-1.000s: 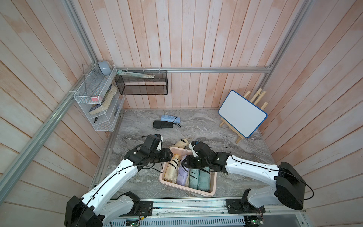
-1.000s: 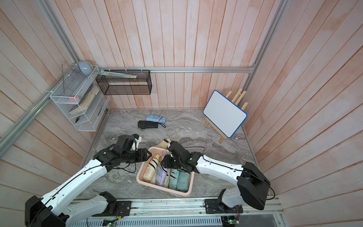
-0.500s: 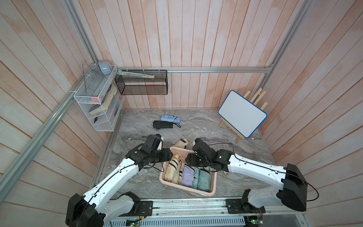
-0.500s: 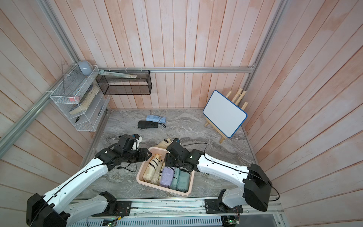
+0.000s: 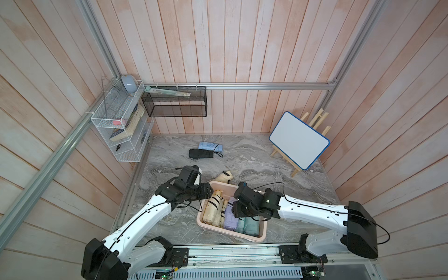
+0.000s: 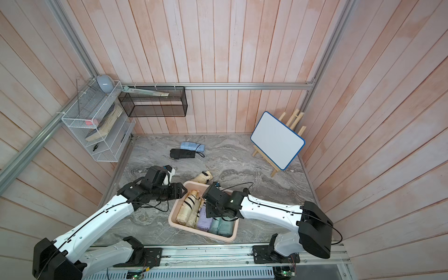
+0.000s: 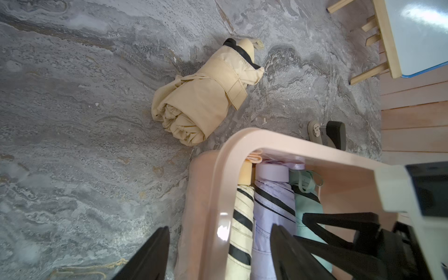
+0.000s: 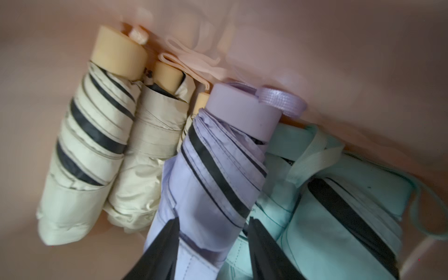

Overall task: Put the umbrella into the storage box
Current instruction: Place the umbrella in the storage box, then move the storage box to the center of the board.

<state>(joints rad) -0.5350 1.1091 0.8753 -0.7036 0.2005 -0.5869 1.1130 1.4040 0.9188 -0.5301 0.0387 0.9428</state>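
Straddles the lilac umbrella [image 8: 213,169] with the right gripper [image 8: 213,220], jaws flanking it; cannot tell whether pinching. Has that umbrella lying inside the storage box [image 7: 315,155], at the front edge of the desk [image 5: 278,174]. Holds the left gripper [image 7: 219,230] with jaws spread astride the box's left wall. Shows a tan umbrella [image 7: 206,97] beyond its far corner.

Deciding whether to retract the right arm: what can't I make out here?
- Right end effector: squeezing or only straddling the lilac umbrella? Right wrist view is blurred; in both top views its wrist covers the fingers.
- Beige handle tip beside it: right wrist view, lilac umbrella hides the rest.
- Small dark item in the white wire rack: too small in both top views.
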